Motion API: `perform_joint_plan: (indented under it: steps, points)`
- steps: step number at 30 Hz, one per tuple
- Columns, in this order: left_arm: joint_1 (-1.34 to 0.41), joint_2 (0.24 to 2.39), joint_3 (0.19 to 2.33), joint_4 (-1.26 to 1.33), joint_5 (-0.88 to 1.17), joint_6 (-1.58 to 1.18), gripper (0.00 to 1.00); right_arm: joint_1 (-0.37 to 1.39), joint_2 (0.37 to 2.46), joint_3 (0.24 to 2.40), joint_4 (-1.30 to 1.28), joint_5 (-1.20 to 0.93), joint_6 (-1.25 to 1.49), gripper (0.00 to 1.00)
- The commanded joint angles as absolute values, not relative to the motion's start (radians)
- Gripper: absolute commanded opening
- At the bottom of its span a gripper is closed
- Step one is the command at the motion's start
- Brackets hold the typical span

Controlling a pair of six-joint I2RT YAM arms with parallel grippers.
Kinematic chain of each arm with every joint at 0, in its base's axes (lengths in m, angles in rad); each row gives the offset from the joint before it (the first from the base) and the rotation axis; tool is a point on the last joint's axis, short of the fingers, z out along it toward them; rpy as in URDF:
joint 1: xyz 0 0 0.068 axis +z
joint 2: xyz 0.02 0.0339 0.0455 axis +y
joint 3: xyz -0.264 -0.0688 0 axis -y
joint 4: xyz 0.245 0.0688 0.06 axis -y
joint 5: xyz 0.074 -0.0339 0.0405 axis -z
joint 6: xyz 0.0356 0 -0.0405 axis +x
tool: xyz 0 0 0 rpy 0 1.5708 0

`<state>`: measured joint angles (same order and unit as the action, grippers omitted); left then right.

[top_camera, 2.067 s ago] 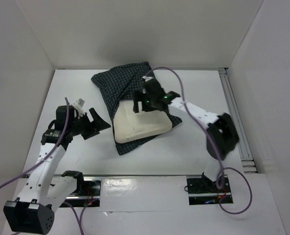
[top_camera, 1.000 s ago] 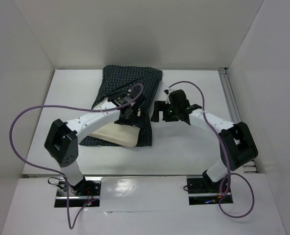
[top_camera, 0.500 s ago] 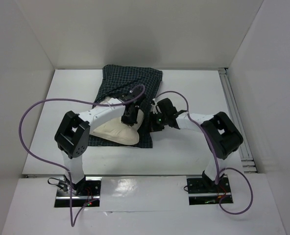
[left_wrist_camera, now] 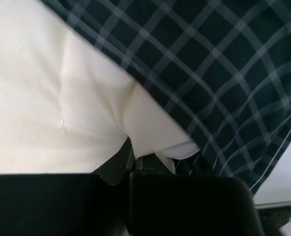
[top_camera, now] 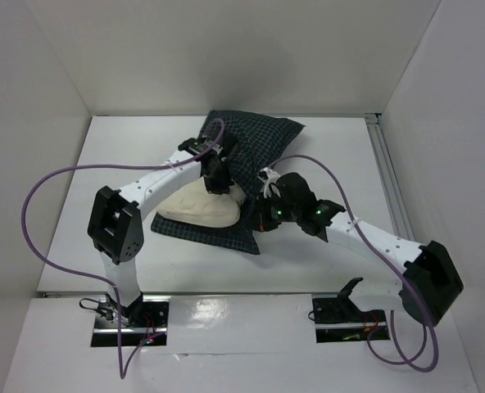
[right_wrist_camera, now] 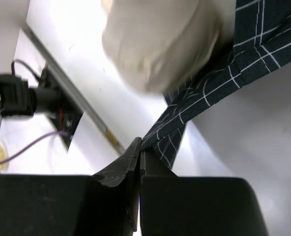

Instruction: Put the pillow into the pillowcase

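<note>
1. At the bottom of the overhead view, the left arm (top_camera: 115,233) and the right arm (top_camera: 382,241) are seen rising from their bases. Both are bent inward over the middle of the white table (top_camera: 333,155).
2. Just right of centre, the right gripper (top_camera: 257,219) is set low at the lower right corner of the pillowcase (top_camera: 259,143). In the right wrist view its jaws are clenched, and the checked hem is seen tapering down between the tips. That corner of the pillowcase is therefore grasped, and the cloth is stretched taut toward the upper right of that view.
3. The pillow (top_camera: 197,205) is found at the centre of the overhead view, laid on the lower layer of the pillowcase, whose dark edge shows along its lower side. Its left part is exposed, and so is its right end, beside the checked cloth.
4. Just beyond the pillow, the left gripper (top_camera: 220,184) is placed where the checked cloth meets the cream fabric. In the left wrist view its jaws are pressed together, with a fold of cream fabric bulged at the tips and dark check just right of it. Which of the two is pinched cannot be told.
5. Farther up, the rest of the pillowcase is bunched toward the upper centre, near the back wall (top_camera: 242,57). A metal rail (top_camera: 392,188) is seen along the right edge of the table.
</note>
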<state>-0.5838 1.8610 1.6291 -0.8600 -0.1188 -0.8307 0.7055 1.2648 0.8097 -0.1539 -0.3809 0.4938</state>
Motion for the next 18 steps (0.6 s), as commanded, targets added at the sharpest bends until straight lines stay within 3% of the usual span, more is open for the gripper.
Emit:
perform_joint_plan:
  steps: [1,12,14,15,17,18]
  points:
    - [-0.597,1.871,1.689,-0.738,-0.280,-1.010,0.00,0.742,1.171,0.790,-0.337,-0.531,0.531,0.00]
    - [-0.732,2.160,1.980,-0.733,-0.322,-0.977,0.00,0.661,1.037,0.756,-0.566,-0.389,0.498,0.00]
    - [-0.744,2.122,1.956,-0.733,-0.258,-0.904,0.10,0.629,1.026,0.756,-0.615,-0.312,0.499,0.03]
    - [-0.744,2.102,1.942,-0.744,-0.233,-0.881,0.20,0.629,1.026,0.765,-0.629,-0.301,0.485,0.18]
    - [-0.753,2.050,1.908,-0.767,-0.175,-0.826,0.34,0.618,1.051,0.801,-0.679,-0.241,0.472,0.64]
    - [-0.753,1.984,1.861,-0.779,-0.175,-0.815,0.47,0.618,1.051,0.820,-0.680,-0.189,0.460,0.75]
